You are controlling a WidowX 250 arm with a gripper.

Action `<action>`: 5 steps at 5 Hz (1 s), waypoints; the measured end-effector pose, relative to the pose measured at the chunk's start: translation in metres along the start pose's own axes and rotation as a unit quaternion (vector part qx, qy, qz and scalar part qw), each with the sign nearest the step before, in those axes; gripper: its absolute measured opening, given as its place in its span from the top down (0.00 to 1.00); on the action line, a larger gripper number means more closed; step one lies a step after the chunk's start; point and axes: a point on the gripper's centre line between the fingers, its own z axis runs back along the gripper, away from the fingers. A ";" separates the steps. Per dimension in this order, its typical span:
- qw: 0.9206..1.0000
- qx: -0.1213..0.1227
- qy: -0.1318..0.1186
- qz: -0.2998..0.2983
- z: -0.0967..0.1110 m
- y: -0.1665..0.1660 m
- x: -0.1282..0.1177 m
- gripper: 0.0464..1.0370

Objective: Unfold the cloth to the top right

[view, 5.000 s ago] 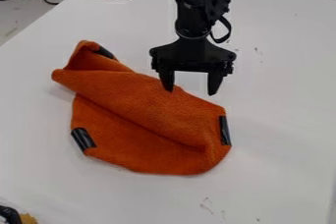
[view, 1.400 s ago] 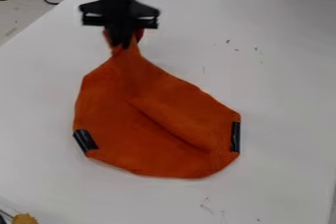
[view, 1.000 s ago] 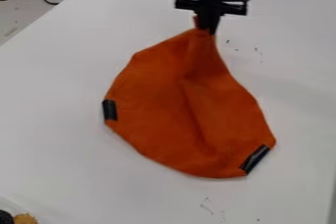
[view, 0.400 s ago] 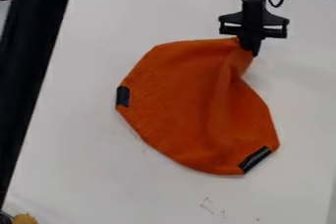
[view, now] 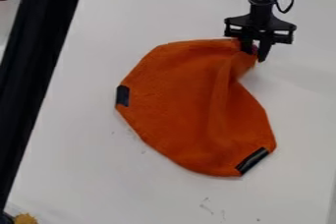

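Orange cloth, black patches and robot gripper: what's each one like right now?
Cloth: mostly spread out, creased toward its top right.
Left patch: uncovered, at the cloth's edge.
Lower right patch: uncovered, at the edge too.
Gripper: slightly open, at the cloth's top right.

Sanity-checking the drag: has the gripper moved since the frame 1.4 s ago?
Yes, rightward in the view: the gripper was left of the smudge low on the table; now it's right of it, still farther up the view.
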 end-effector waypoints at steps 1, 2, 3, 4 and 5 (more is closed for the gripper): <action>0.999 0.035 -0.014 -0.009 0.029 -0.004 0.002 0.27; 0.998 0.055 -0.034 -0.009 0.060 -0.007 0.003 0.04; 0.996 0.065 -0.055 0.001 0.085 -0.014 0.002 0.03; 0.996 0.058 -0.071 0.005 0.100 -0.016 0.000 0.04; 0.997 0.052 -0.057 0.001 0.094 -0.015 -0.007 0.04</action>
